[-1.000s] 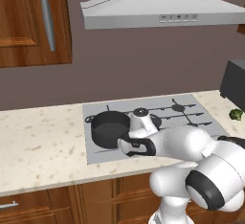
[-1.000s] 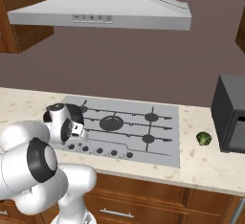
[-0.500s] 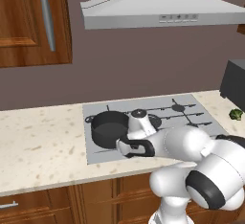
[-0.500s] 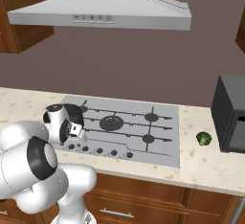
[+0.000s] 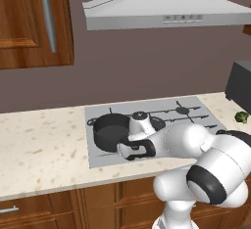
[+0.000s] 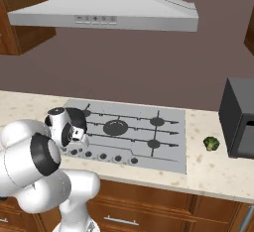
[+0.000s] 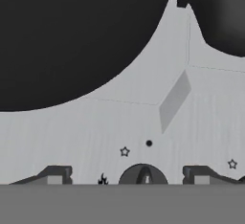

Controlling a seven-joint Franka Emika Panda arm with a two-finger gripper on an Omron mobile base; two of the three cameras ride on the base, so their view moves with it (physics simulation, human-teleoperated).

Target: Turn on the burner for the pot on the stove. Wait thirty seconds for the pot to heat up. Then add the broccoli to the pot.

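Start at the left of the left base view. You see a pale speckled counter (image 5: 44, 149) under a brown wood cabinet (image 5: 29, 22). Next comes the stove (image 5: 196, 118), flat and silver-grey, set into the counter. The pot (image 5: 109, 134) sits on the left end of the stove. It is short, round and dark.

Your gripper (image 5: 128, 150) is low at the front of the stove, just in front of the pot. In the hand view, you see the two finger tips (image 7: 53, 174) standing wide apart. A small dark knob (image 7: 142, 174) sits between them at the front edge of the stove. The tips are on either side of the knob and do not squeeze it. They hold nothing. The big dark round shape at the top left of the hand view is the pot (image 7: 62, 41).

Over the stove hangs a grey hood (image 5: 166, 10).

Look far to the right. The broccoli (image 5: 240, 117) lies on the counter past the right end of the stove, well apart from the pot. It is near a dark box (image 6: 238, 117).
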